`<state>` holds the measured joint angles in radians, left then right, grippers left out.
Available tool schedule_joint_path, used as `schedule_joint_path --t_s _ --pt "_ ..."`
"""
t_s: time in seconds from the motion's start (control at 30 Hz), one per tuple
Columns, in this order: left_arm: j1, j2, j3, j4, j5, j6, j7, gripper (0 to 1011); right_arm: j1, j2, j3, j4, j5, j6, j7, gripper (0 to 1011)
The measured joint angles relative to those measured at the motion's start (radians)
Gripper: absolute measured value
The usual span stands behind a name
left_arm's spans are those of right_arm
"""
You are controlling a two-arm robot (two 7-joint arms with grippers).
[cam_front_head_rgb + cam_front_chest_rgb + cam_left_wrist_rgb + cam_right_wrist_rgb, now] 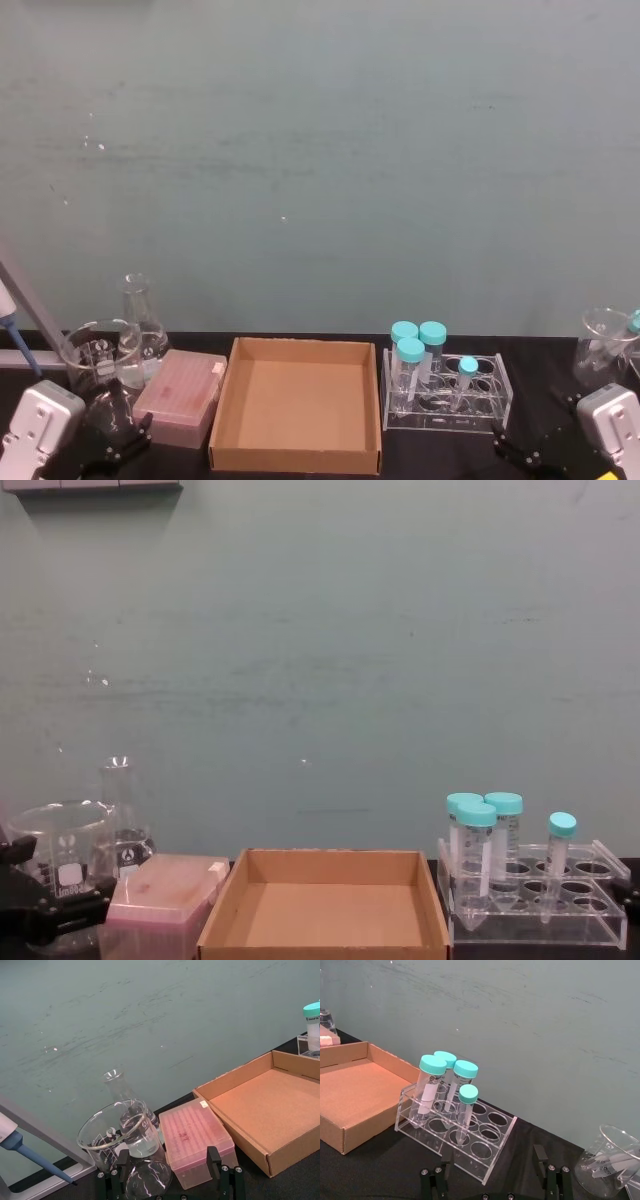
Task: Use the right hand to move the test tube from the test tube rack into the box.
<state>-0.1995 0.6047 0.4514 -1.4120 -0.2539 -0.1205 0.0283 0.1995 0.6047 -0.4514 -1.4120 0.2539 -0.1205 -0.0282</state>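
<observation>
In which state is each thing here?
Slim clear teal-capped test tube: capped, upright in clear acrylic rack
Three wider teal-capped tubes: capped, upright
Brown cardboard box: open, empty
Pink translucent plastic box: closed
Right black gripper: open, empty
Left black gripper: open

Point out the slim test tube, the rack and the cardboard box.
test tube [464, 1116], right wrist view, clear body below cap.
test tube rack [530, 932], chest view, front wall.
box [296, 390], head view, bare floor.

A laboratory bench is showing here — a glass beaker [117, 1132] and conical flask [122, 830] are standing beside a blue pipette [20, 1147] and pink tip box [195, 1142], while teal-capped tubes [431, 1087] are sitting in a clear rack [485, 1157] on a black worktop [380, 1165].
</observation>
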Motion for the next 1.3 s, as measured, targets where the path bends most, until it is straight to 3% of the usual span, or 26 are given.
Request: schedule_joint_path --t_s 1.0,1.3 --pt "0.0 0.0 0.0 0.0 0.0 0.0 0.0 1000 0.0 -0.002 0.001 0.0 0.0 0.0 0.001 1002" --pt "0.0 0.0 0.0 0.0 0.0 0.0 0.0 1000 0.015 -0.029 0.011 -0.002 0.015 -0.007 0.068 1003"
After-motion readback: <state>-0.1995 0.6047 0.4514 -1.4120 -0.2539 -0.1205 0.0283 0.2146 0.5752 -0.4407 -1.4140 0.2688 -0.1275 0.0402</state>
